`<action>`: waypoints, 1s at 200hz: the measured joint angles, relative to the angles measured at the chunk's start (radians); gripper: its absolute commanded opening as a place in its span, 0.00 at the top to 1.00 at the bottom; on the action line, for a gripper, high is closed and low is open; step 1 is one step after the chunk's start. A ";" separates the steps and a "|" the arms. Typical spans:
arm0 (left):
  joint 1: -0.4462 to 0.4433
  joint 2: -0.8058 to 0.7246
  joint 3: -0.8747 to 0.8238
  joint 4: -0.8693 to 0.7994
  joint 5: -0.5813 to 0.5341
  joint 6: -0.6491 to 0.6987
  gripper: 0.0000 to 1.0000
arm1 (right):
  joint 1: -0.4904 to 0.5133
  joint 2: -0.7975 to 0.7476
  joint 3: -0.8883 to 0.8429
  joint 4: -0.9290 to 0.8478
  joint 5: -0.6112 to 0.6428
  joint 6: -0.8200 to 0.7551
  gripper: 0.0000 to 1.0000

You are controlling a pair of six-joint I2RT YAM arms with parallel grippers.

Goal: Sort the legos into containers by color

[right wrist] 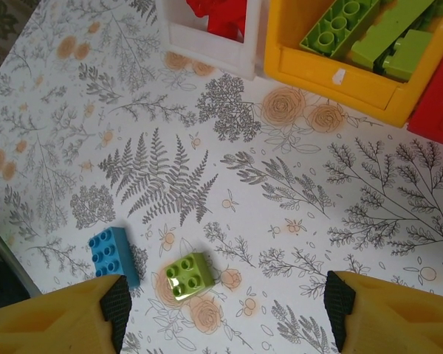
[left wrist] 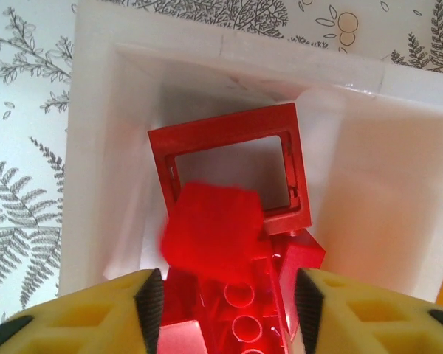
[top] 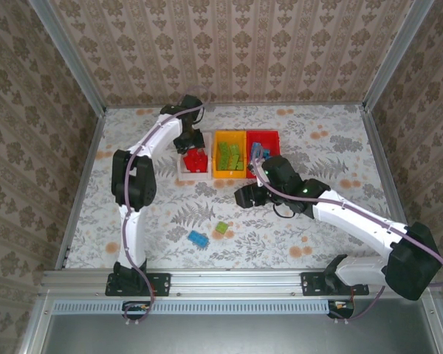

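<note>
white bin [left wrist: 96,147], yellow-orange bin [top: 229,175], red bin [top: 275,144], lime brick [right wrist: 190,275], blue brick [right wrist: 114,253], fern-print table [right wrist: 170,177]

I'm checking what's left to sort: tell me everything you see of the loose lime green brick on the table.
The lime green brick is a small, square, glossy plastic piece with four round studs, lying flat, studs up, on the floral table cover. A blue brick lies close beside it, apart. Only the cover touches it.

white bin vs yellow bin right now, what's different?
Colour: the white bin is plain white, the yellow bin yellow-orange.
Contents: the white bin holds red legos, the yellow bin lime green legos.
Access: the left end effector hangs open over the white bin, not the yellow bin.
Shared: both are open-topped rectangular bins, standing side by side.
</note>
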 measured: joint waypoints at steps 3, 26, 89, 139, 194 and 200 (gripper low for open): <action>-0.001 0.000 0.001 -0.003 0.000 0.001 0.43 | 0.000 0.003 0.000 0.000 -0.002 -0.003 0.26; -0.006 -0.002 0.001 -0.014 0.000 0.001 0.42 | 0.028 0.035 0.000 0.000 -0.003 -0.052 0.25; -0.043 -0.369 -0.267 0.048 -0.008 -0.024 0.36 | 0.224 0.204 -0.003 0.033 -0.008 -0.253 0.19; -0.108 -0.869 -0.775 0.162 0.039 -0.130 0.37 | 0.313 0.328 -0.005 0.055 0.039 -0.329 0.18; -0.143 -1.297 -1.110 0.077 -0.027 -0.315 0.38 | 0.439 0.418 0.063 0.112 0.070 -0.391 0.16; -0.143 -1.349 -1.130 0.057 -0.039 -0.338 0.39 | 0.449 0.433 0.076 0.116 0.071 -0.395 0.16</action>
